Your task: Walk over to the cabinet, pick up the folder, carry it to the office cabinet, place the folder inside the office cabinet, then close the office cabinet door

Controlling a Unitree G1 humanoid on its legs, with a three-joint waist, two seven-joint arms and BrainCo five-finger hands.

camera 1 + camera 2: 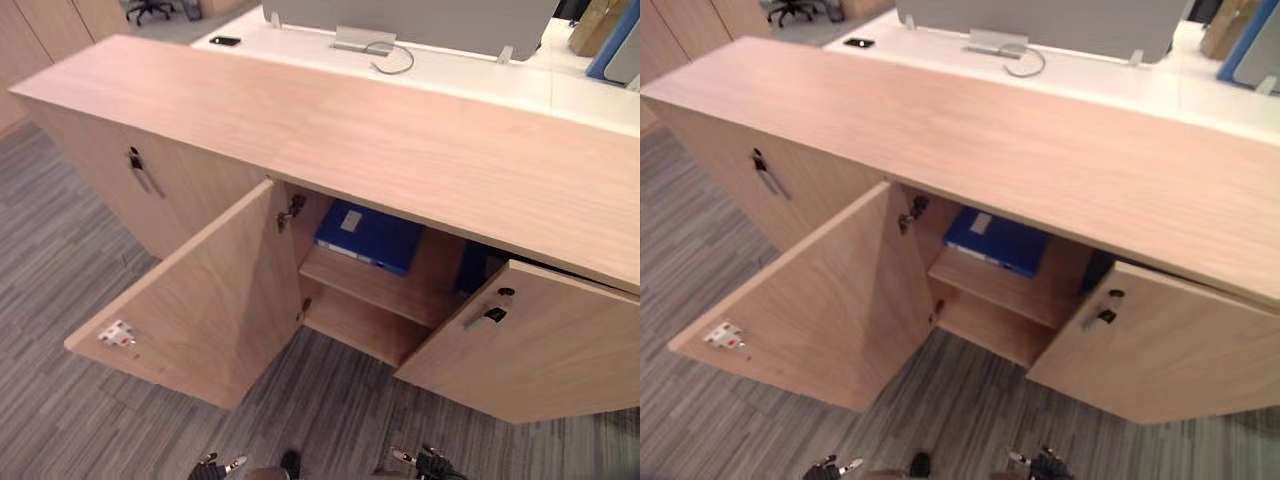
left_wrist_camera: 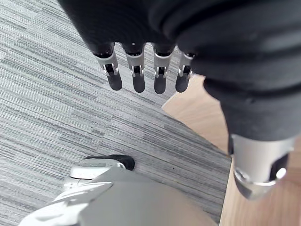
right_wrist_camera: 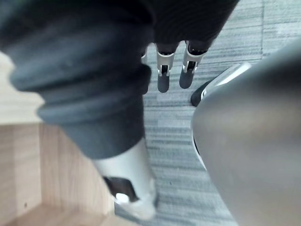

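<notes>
A blue folder (image 1: 370, 237) lies flat on the upper shelf inside the low wooden office cabinet (image 1: 400, 140). The cabinet's left door (image 1: 200, 300) stands wide open towards me. Its right door (image 1: 540, 350) is ajar, with a dark handle (image 1: 490, 310). Both my hands hang low near the carpet, apart from the cabinet. My left hand (image 2: 138, 77) has straight fingers and holds nothing. My right hand (image 3: 163, 77) is likewise open and empty. In the left eye view the hands show at the lower edge, left hand (image 1: 215, 465) and right hand (image 1: 425, 462).
Another closed cabinet door with a handle (image 1: 140, 172) is to the left. Behind the cabinet is a white desk (image 1: 300, 50) with a grey partition, a black phone (image 1: 225, 41) and a cable (image 1: 395, 60). Something dark blue (image 1: 478, 265) shows behind the right door.
</notes>
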